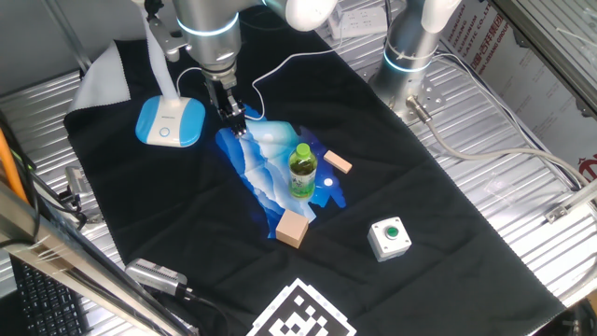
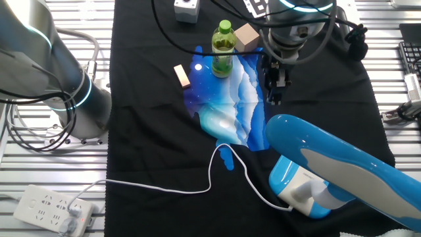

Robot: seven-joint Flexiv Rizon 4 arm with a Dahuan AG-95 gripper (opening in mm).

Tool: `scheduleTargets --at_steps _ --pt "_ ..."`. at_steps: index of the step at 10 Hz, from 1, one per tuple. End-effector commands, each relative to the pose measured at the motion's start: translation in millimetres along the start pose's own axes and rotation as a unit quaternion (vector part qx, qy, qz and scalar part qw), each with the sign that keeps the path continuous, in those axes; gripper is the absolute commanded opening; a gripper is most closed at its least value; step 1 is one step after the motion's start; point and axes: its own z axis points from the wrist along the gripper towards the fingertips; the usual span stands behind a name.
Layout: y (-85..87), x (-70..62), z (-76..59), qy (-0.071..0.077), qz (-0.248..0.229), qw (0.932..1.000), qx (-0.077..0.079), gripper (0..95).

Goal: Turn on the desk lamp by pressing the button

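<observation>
Gripper (image 1: 235, 119): hangs over near-left edge of blue cloth (image 1: 270, 168), just right of desk lamp (image 1: 170, 122); finger state cannot tell.
Desk lamp: far left on table, blue base, white top panel facing up, head unlit.
Step, judged: shift left over base, descend straight, press button (image 1: 165, 132) with fingertip; avoid neck and white cord (image 1: 280, 67).
Surface: black cover (image 1: 448, 224) over ribbed metal table.
Other items: green bottle (image 1: 301, 169), two wooden blocks (image 1: 292, 229), white box with green button (image 1: 389, 237), power strip (image 2: 49, 209).
</observation>
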Motion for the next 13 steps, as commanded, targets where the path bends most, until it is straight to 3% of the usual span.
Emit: scheduleTargets --at_steps 1,13 --pt "0.4 -0.7 0.2 -0.003 -0.021 0.9998 -0.004 0.0" --pt "1.1 0.1 -1.5 -0.005 -0.016 0.9999 -0.002 0.0"
